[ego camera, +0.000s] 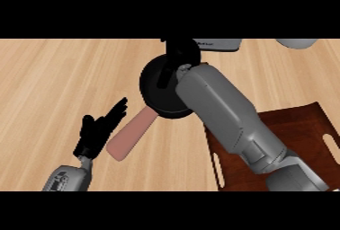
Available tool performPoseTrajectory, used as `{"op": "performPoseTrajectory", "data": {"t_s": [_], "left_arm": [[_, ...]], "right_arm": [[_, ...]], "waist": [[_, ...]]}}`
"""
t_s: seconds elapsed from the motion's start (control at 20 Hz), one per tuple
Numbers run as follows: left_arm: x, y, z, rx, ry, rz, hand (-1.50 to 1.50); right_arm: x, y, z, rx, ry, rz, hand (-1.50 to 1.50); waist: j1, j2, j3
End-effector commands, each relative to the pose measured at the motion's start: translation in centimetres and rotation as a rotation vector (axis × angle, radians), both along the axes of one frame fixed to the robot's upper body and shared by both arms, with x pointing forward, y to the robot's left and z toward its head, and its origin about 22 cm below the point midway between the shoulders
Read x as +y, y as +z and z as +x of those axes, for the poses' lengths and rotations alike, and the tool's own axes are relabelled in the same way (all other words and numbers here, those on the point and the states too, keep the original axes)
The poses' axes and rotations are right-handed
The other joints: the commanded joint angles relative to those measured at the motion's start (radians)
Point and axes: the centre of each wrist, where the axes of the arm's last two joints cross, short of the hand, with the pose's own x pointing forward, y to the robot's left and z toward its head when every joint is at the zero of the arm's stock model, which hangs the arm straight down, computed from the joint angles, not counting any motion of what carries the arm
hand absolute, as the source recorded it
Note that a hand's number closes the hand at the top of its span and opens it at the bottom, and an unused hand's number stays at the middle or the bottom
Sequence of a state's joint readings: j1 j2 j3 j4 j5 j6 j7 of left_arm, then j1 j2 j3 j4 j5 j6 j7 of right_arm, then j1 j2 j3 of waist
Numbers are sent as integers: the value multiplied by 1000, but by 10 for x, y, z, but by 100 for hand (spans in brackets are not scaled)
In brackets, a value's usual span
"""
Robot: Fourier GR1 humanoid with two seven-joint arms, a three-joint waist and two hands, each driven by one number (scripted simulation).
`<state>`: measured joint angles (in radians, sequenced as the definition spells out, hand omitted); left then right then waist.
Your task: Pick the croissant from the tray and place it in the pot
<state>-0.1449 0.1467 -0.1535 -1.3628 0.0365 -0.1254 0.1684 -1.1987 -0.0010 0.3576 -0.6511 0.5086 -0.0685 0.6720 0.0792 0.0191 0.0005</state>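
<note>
A black pot with a pinkish handle that points down-left stands at the counter's middle. My right forearm reaches from the lower right across the pot, and my right hand is over the pot's far rim, dark against it. The croissant can't be seen. The dark brown tray lies at the right, partly under the arm. My left hand rests open at the lower left, beside the handle.
Two grey objects sit at the counter's far edge, one just behind the pot and one at the top right. Bare wooden counter stretches across the left side.
</note>
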Motion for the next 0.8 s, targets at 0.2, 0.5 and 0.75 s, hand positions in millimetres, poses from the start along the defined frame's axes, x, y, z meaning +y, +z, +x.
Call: {"op": "performPoseTrajectory", "data": {"t_s": [0.2, 0.5, 0.75], "left_arm": [[1, -10, -8, 1, -1, -11, 0], [28, 0, -12, 29, 60, -2, 0], [28, -2, -12, 21, 63, -1, 0]], "right_arm": [[-12, 27, 5, -340, -217, 493, -150], [-21, 37, 8, -494, -321, 650, -150], [-59, 36, 2, -530, -316, 765, -150]], "waist": [[-10, 1, -1], [-53, -16, 0], [-79, -22, 0]]}}
